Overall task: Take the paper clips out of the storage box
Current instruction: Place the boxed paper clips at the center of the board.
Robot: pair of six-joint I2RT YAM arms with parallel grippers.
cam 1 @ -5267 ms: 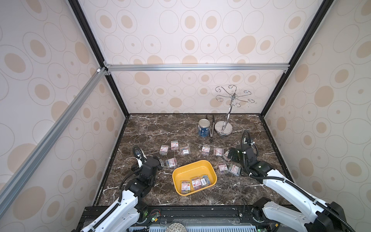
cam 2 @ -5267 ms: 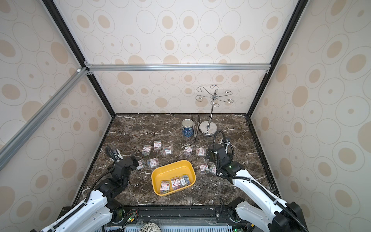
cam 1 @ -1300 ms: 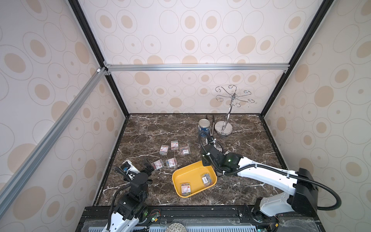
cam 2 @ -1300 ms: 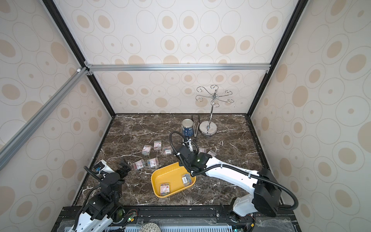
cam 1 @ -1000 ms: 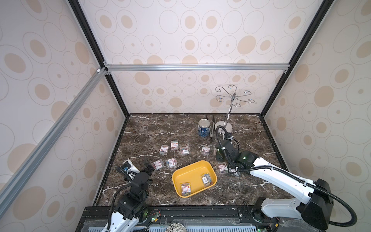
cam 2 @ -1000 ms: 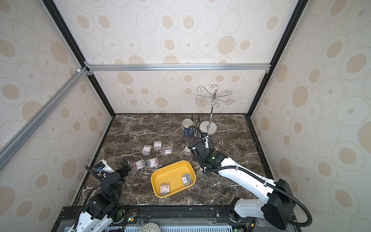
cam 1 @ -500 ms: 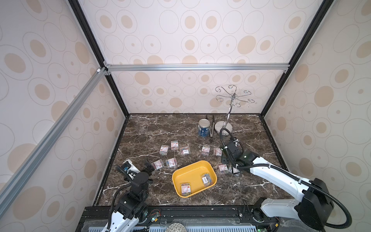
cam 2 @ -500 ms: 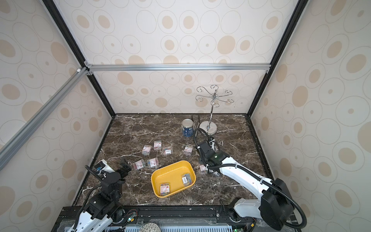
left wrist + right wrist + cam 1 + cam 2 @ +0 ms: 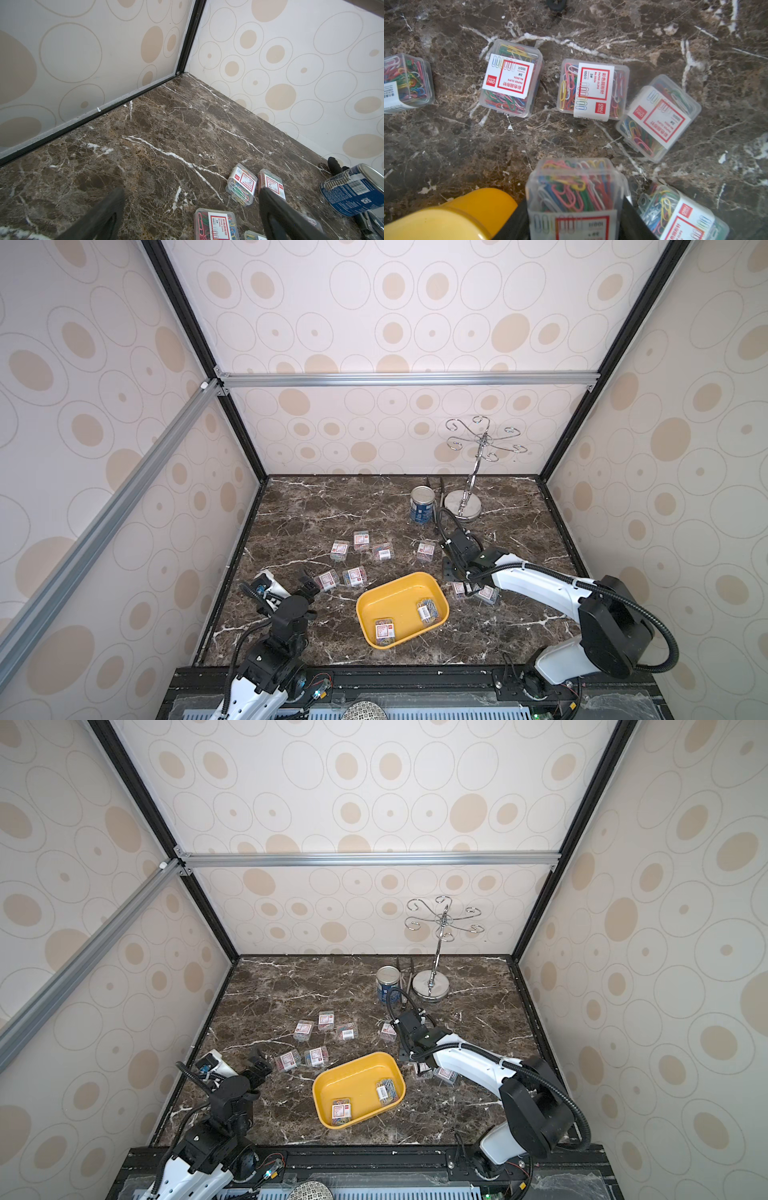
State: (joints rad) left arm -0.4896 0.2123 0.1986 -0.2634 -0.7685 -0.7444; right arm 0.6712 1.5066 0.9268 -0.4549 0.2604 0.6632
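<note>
Judging from how things lie, the task is taken to be well past its middle. Only two cases of paper clips are seen inside the storage box (image 9: 392,597): one (image 9: 384,630) near its front edge and one (image 9: 428,611) close against its right wall. The rest of the yellow floor is bare.

A third case, the held case (image 9: 575,182), is pinched between the jaws of the right hand (image 9: 453,574), with its red-and-white label showing. It is carried outside the rim, just beside the box's far right corner, low over the worktop (image 9: 332,506). Whether it touches the marble cannot be told.

In the right wrist view three set-down cases are seen in a row beyond it, a fourth at the edge of the picture, and another (image 9: 679,214) close at its side. In both top views six are counted on the worktop to the left of the box and beyond it. Some of those around the right arm are hidden beneath it.

The left hand (image 9: 308,584) is spread wide and empty, held low near two of the set-out cases (image 9: 327,580). Nothing is gripped by it.

What is left, by this reckoning, is the release of the held case among its neighbours, then two more trips into the box. Little finger room may be expected for the case by the wall.
</note>
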